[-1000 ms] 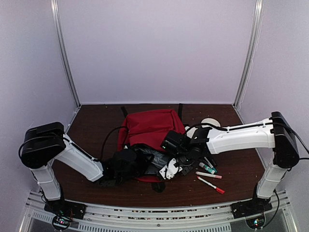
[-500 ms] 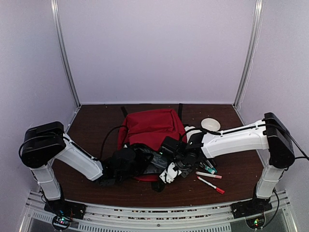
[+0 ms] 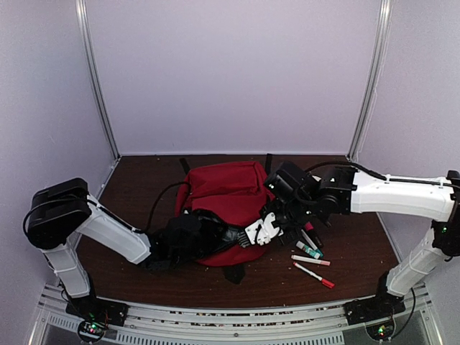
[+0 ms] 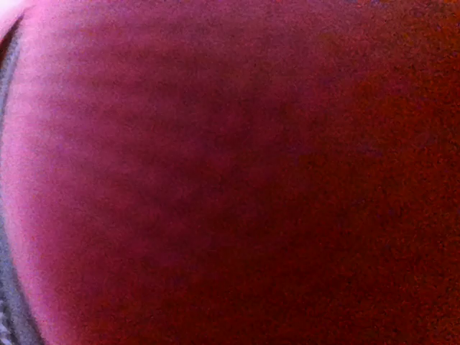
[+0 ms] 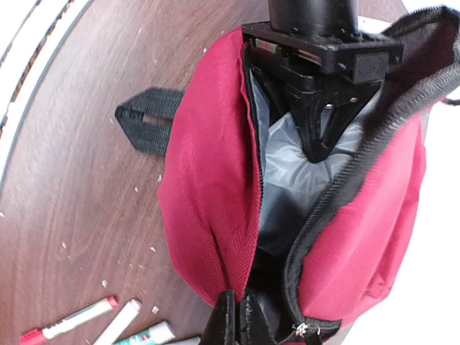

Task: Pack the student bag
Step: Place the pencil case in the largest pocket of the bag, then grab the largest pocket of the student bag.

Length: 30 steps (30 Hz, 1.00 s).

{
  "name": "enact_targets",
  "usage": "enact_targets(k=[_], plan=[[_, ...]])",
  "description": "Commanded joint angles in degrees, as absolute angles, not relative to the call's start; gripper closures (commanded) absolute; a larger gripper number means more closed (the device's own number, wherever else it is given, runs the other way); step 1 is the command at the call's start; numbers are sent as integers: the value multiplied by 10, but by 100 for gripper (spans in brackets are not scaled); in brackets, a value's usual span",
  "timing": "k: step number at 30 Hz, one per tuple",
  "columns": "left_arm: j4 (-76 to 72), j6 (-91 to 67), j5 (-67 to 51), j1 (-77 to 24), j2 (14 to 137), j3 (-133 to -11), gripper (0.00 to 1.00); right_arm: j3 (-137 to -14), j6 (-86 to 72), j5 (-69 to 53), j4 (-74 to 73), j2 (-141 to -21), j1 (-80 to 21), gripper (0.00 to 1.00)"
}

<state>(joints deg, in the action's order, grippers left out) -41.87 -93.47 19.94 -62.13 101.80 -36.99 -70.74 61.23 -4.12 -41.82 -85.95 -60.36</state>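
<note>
The student bag (image 3: 223, 188) lies in the middle of the surface (image 3: 136, 187). Its mouth is turned toward the lower edge of the overhead view and gapes between my two arms. My right pincer (image 5: 237, 322) is closed tight at the bottom of its own view, pinched on the bag's rim where the red cloth meets the end of the black zipper (image 5: 338, 190). My left pincer (image 5: 316, 144) pokes into the mouth at the top of that same view, against the grey lining (image 5: 284, 180). I cannot tell whether its jaws are parted, and its own camera shows only blurred red cloth pressed close.

I judge this bag soft and limp: the walls fold and sag, so nothing holds the mouth open but me. It looks light and nearly empty, and I expect it to drag across the surface rather than stand firm. The outer cloth seems grippy enough, the lining slicker. The best hold, I think, is the stiffer zipper seam, or the black strap loop (image 5: 147, 118) at the upper left of the right wrist view. A pinch of plain wall would only bunch up. The markers (image 5: 72, 323) at lower left lie outside the bag.
</note>
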Motion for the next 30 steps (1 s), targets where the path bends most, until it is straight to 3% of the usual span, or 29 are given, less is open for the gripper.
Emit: enact_targets(k=[1,4,10,14,19,25,30], plan=[[-343,-891,197,-606,967,-387,58,-725,548,-155,-436,-879,-561,100],[-294,-844,181,-606,916,-385,49,-727,514,-210,-435,-896,-533,100],[-173,-725,166,-606,776,-386,44,-734,469,-325,-441,-899,-494,100],[-40,-703,185,-608,686,-378,45,-743,435,-374,-451,-886,-491,100],[100,-666,206,-615,562,-364,53,-759,409,-429,-464,-897,-489,100],[268,-540,245,-628,490,-439,56,-768,413,-461,-482,-903,-480,100],[306,-442,218,-632,520,-515,52,-787,424,-476,-532,-892,-469,79]])
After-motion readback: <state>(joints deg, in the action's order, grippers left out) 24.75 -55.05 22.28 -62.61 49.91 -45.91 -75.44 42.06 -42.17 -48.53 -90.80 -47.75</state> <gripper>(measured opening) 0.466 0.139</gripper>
